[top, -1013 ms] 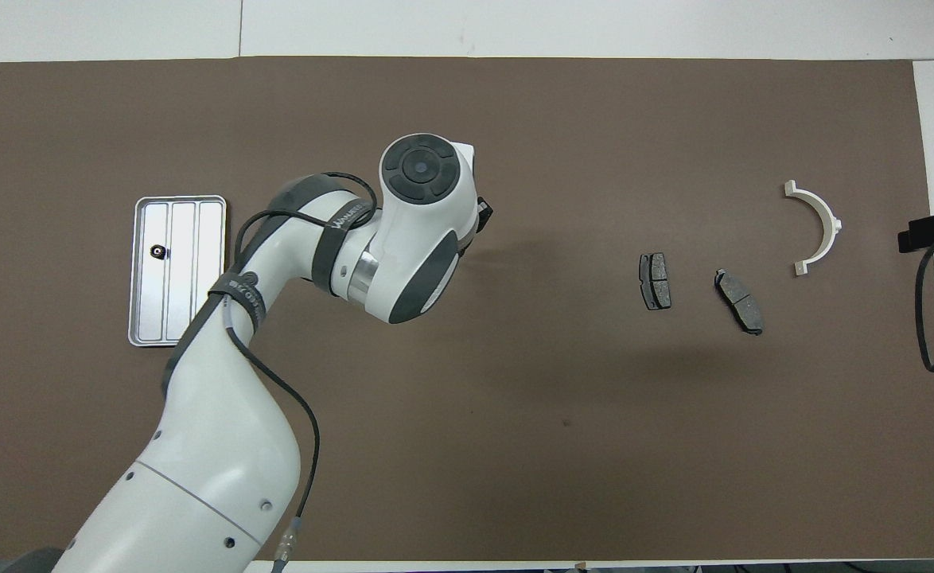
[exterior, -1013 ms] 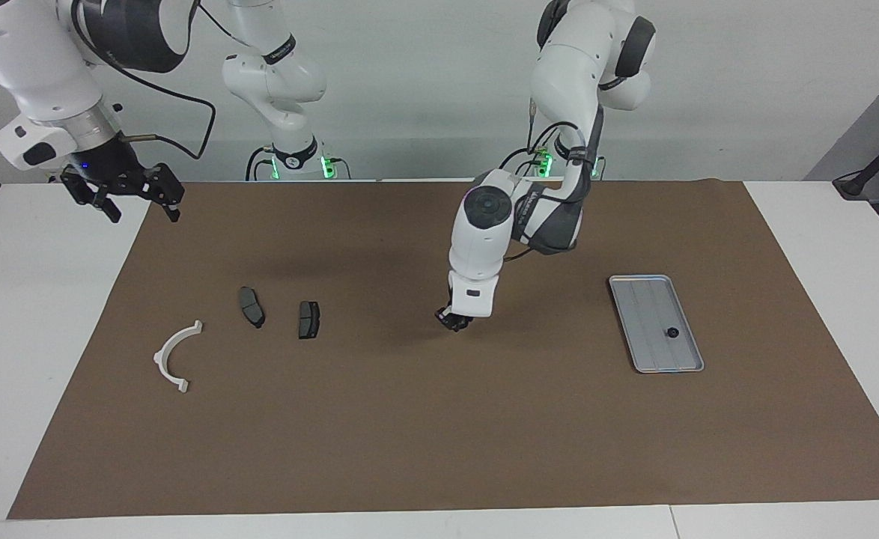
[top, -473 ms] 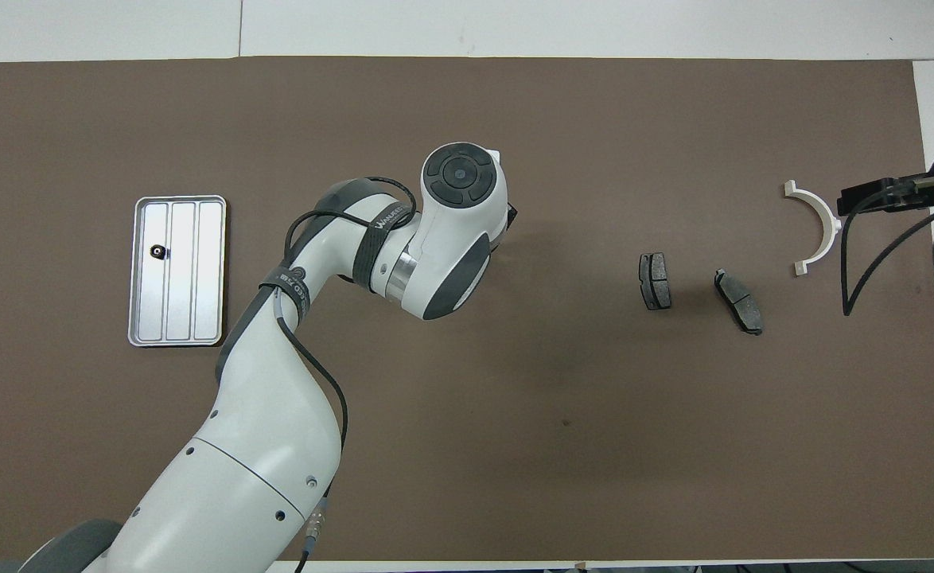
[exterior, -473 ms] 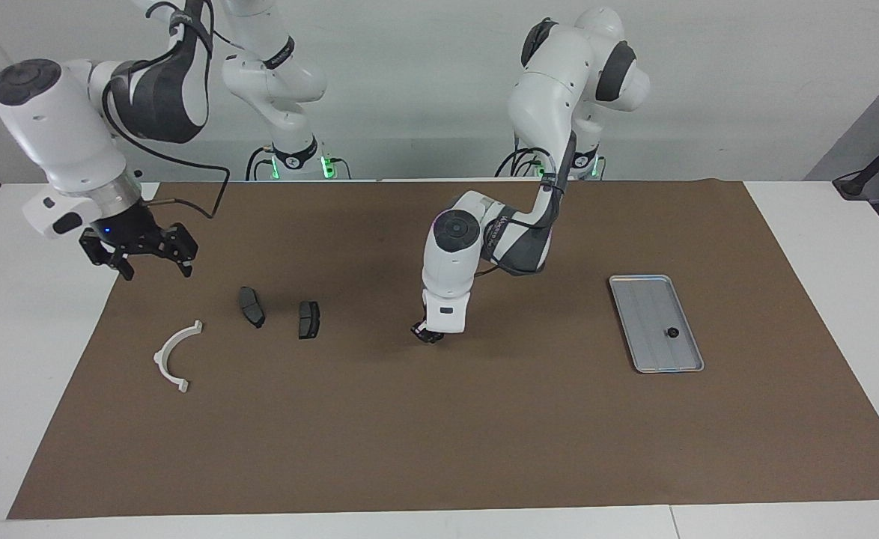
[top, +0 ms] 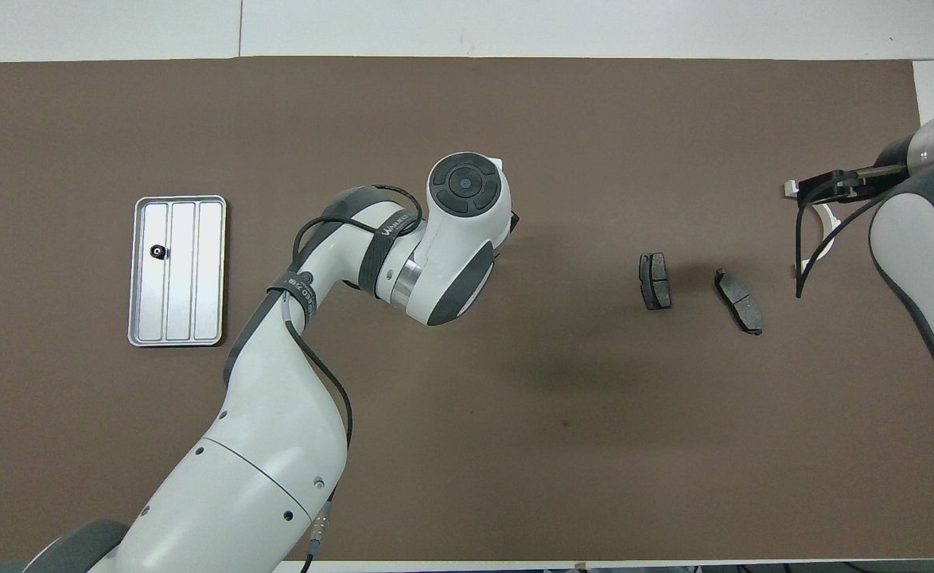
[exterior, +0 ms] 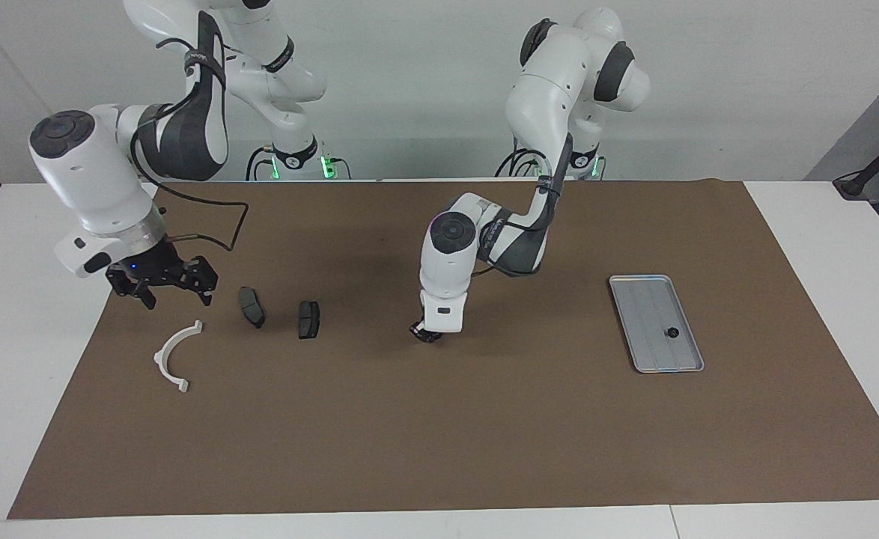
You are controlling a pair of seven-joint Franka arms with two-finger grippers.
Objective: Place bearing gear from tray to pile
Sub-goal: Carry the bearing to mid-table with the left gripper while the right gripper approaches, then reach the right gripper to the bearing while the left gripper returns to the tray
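The silver tray (exterior: 645, 299) lies toward the left arm's end of the mat, and one small dark bearing gear (exterior: 672, 332) sits in it. Both show in the overhead view: tray (top: 196, 270), gear (top: 156, 252). The pile lies toward the right arm's end: a white half-ring (exterior: 172, 356) and two dark brake-pad plates (exterior: 251, 307) (exterior: 308, 320). My left gripper (exterior: 426, 335) hangs low over the bare mat between tray and pile; what it holds is hidden. My right gripper (exterior: 171, 292) is open and empty, well above the mat beside the half-ring.
The brown mat (exterior: 439, 434) covers most of the white table. In the overhead view the right arm (top: 912, 231) covers part of the half-ring (top: 790, 188), and the left arm's wrist (top: 467, 215) covers its gripper. The plates (top: 655, 281) (top: 739, 301) show.
My left gripper moved from mid-mat a little toward the pile and came lower. My right arm swung in from the table's edge and came lower beside the half-ring.
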